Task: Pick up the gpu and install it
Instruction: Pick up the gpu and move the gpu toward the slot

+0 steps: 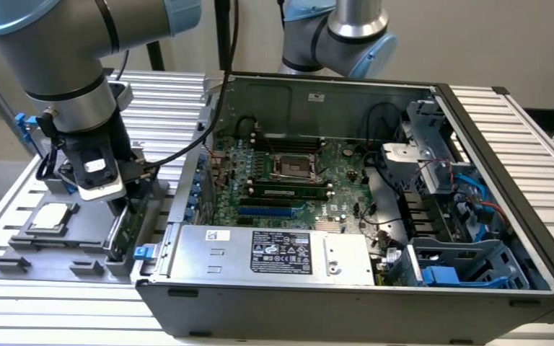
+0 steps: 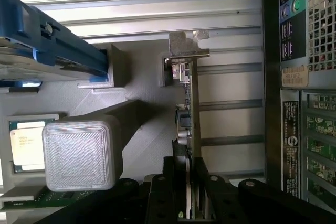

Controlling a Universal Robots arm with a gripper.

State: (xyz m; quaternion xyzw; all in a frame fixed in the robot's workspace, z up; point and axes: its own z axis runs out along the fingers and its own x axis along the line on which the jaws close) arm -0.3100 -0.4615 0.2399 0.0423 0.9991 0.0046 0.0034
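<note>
Claw [image 2: 189, 167] is seen lowered onto a grey holder [image 1: 46, 254] that lies on the slatted table [image 1: 508, 144], just beside the case [image 1: 354, 295] on the exterior view's left. Its black fingers [image 2: 175, 182] are pressed against both faces of the gpu [image 2: 191, 108], so the card is pinched by its thin body.

The gpu is stood on its long edge in a slot of the holder, just outside the case wall, with its silver bracket [image 2: 186, 51] at the end away from the claw. It is probably kept upright like this so that both flat faces can be reached from above. The card has not been lifted clear; its lower edge appears to be seated in the holder, nearest the case. In the exterior view the claw [image 1: 118, 205] is seen directly above the gpu [image 1: 123, 227].

Farther from the case, a square CPU [image 1: 51, 216] is laid flat in its own recess of the holder. A hard drive [image 2: 52, 40] with blue rails is kept in another bay, well apart from the case.

The case is laid on its side with the panel off, so the motherboard [image 1: 335, 180] is exposed from above. A blue slot [image 1: 272, 211] is visible on the board inside the case, near the power supply [image 1: 277, 252]. No card is fitted there, so by this judgement the install step is not yet done.
</note>
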